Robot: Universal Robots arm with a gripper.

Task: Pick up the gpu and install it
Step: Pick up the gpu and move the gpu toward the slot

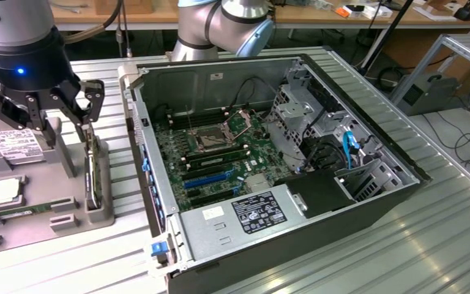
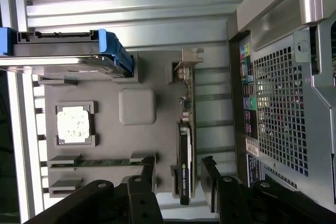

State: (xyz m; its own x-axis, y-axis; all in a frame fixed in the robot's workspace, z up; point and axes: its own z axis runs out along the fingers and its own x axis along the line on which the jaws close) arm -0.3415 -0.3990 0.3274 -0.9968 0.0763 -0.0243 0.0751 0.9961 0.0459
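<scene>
In the exterior view, the jaws hang parted from a glossy black cylindrical wrist, their jointed black fingers (image 1: 85, 107) spread wide and grasping nothing. They sit over a matte grey moulded tray (image 1: 71, 184) lying on the ribbed aluminium worktop (image 1: 398, 245). The gpu (image 1: 95, 177), a thin dark card, stands on its edge in a slot along the side of the tray nearest the case. Beside it in the tray are a boxy silver hard drive (image 1: 19, 147) with a white label, a small square silver processor (image 1: 2, 191) and a slim green memory stick (image 1: 14, 212). On the exterior view's right of the tray an open sheet-metal computer case (image 1: 357, 92) lies on its side, baring a green motherboard (image 1: 218, 153) with blue and black slots and a grey power supply (image 1: 247, 213).

In the wrist view, the two flat black pads (image 2: 210, 174) flank the gpu (image 2: 185, 145), one on each face, with a clear gap on both sides. The card is narrow and black, and a bent silver bracket (image 2: 186, 61) sits on the end away from the pads. The hard drive (image 2: 63, 59) shows blue plastic rails. The processor (image 2: 74, 124) rests in a square recess, and the memory stick (image 2: 105, 162) lies in a narrow channel of the tray (image 2: 152, 77). The case's rear wall (image 2: 283, 114) is a perforated metal grille beside a column of coloured ports.
</scene>
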